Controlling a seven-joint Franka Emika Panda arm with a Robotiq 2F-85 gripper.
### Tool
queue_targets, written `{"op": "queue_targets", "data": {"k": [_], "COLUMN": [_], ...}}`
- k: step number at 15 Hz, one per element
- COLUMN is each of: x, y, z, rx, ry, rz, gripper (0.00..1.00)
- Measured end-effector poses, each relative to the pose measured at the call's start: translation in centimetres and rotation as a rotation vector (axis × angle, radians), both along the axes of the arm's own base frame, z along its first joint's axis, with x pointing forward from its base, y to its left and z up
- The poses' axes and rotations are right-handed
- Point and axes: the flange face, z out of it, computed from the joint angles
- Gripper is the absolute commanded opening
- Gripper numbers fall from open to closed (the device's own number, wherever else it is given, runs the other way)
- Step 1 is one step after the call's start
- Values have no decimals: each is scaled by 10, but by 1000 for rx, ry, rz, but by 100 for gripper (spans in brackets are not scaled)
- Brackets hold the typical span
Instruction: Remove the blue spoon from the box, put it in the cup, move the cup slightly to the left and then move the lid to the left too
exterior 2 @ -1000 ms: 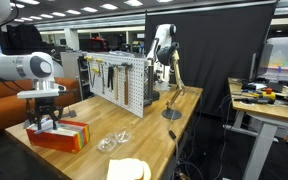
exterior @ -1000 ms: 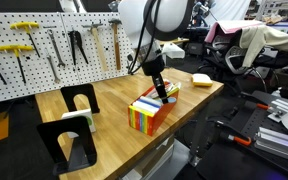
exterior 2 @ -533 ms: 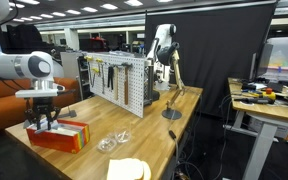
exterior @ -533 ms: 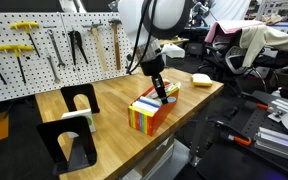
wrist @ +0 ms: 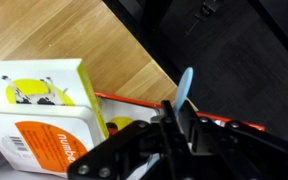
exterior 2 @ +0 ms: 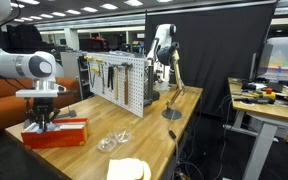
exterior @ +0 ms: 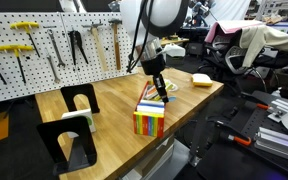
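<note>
Blue spoon (wrist: 187,88) shows right of centre in the wrist view, a pale sliver standing between the dark fingers of the gripper (wrist: 184,118), which look pinched together on it. Its long axis runs up the frame, free end toward the top edge. It is probably light, stiff, slick plastic, best held by the handle. Beyond, in an exterior view, the striped box (exterior: 149,122) under it sits mid-frame on the worktop (exterior: 104,100).
</note>
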Motion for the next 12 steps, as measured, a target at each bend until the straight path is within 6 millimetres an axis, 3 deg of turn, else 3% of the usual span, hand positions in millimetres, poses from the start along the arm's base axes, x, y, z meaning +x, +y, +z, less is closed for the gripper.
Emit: {"op": "queue_targets", "data": {"k": [3, 6, 12], "x": [3, 12, 31], "y": [-3, -8, -18], "z": [1, 14, 72], "rx": [4, 12, 36], "ry": [-2, -31, -149], "rz": [-13, -30, -70], "gripper": [0, 1, 1]}}
